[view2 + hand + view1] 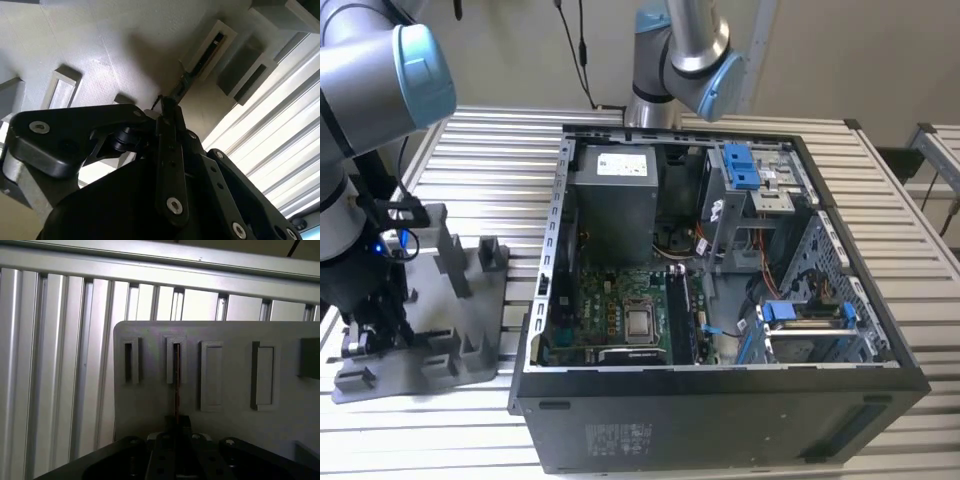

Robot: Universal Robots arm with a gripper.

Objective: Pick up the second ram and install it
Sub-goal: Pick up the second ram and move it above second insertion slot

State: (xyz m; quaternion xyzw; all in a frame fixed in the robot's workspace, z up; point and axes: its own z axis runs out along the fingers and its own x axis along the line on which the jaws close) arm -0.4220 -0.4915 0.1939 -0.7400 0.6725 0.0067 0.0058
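The second ram (176, 371) stands on its thin edge in one of the narrow rimmed slots of the grey fixture plate (145, 407). In the first wrist view it appears as a dark, slender line running from the slot to the gripper (177, 419). In the second wrist view the same ram (207, 50) lies dark inside its pale-rimmed slot, with its near end reaching the gripper (167, 103). The black fingers are clenched together on that near end of the stick, one on each flat face.

Other slots and raised blocks sit in a row beside the occupied one on the fixture plate (100, 40).

In the exterior view the gripper (365, 335) hangs low over the fixture plate (470, 350) at the exterior view's left, among its upright posts. The plate rests on a table of ribbed aluminium slats (500, 130). Just beside the plate, towards the exterior view's right, an open computer case (720, 410) lies on its side with its green motherboard (620, 310) exposed. Behind the case rises another robot arm (675, 50) with blue joint caps.
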